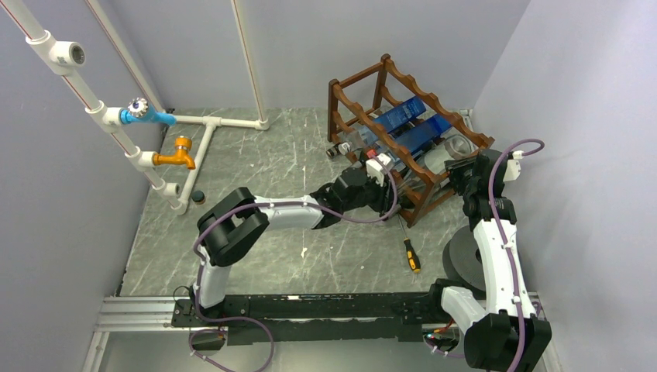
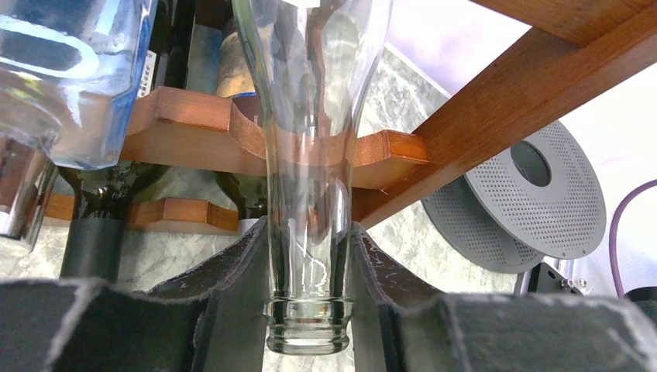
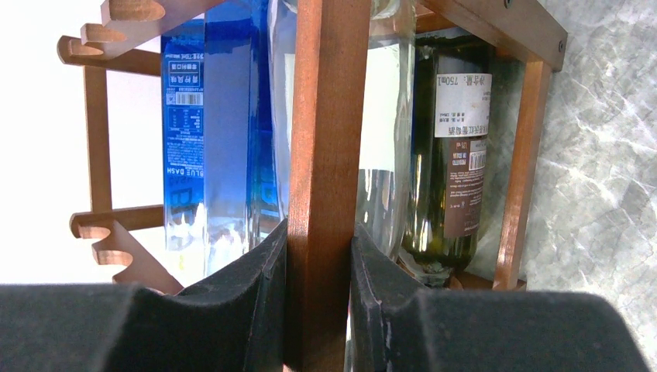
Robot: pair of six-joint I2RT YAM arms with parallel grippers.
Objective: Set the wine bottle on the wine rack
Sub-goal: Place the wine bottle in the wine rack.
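While the right gripper (image 3: 318, 260) clamped a wine rack (image 3: 325, 116) post, apparently to steady it | left gripper (image 2: 307, 260) pinched the clear wine bottle (image 2: 310, 116) by its neck, seemingly to seat it | rack at the table's (image 1: 271, 155) far-right corner

The brown wooden wine rack (image 1: 358, 76) stands at the back right of the grey table (image 1: 256, 256). Two blue bottles (image 1: 403, 115) lie below its top row. The left gripper (image 1: 377, 180) is pushed up against the rack's near side, and the right gripper (image 1: 465, 167) is at its right end. A screwdriver (image 1: 411, 254) lies on the table near the rack. A grey spool (image 1: 463, 263) sits beside the right arm.
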